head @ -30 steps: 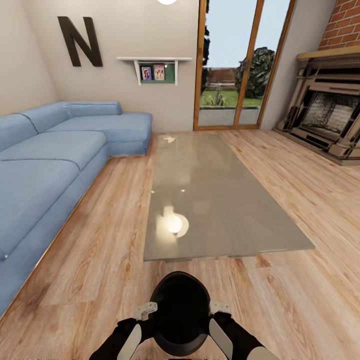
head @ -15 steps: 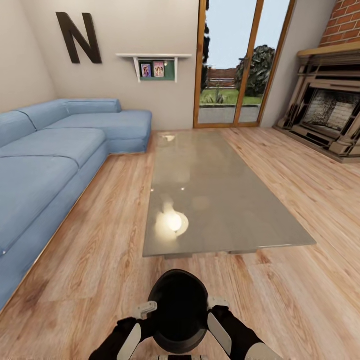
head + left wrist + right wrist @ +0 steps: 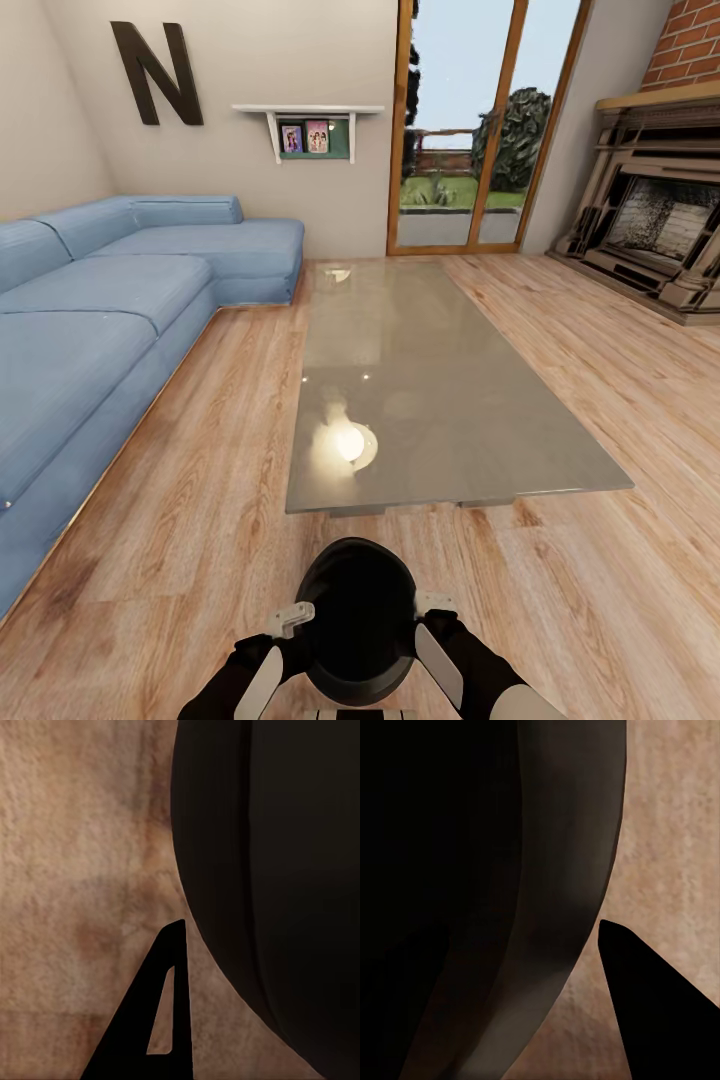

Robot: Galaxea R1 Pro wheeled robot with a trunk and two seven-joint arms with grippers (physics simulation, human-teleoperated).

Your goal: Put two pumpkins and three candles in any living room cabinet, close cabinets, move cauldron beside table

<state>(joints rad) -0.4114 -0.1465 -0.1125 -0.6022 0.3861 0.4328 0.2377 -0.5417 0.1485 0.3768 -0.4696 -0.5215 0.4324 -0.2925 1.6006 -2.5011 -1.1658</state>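
Head view: both arms bent inward, carrying the cauldron [image 3: 358, 625] low in front of the trunk.
Left end effector [image 3: 290, 620] and right end effector [image 3: 432, 606] press on opposite sides of the round, smooth black pot; each pinches its rim. Just beyond, the grey reflective glass tabletop [image 3: 430, 400] stands on wooden floor [image 3: 200, 520], beside a blue sofa [image 3: 90, 330]. Compared with one second ago, the view moved slightly nearer.

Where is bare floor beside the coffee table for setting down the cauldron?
Bare floor lies between the table's near edge and the cauldron, between table and sofa, and toward the fireplace. It is tightest by the sofa's far end.
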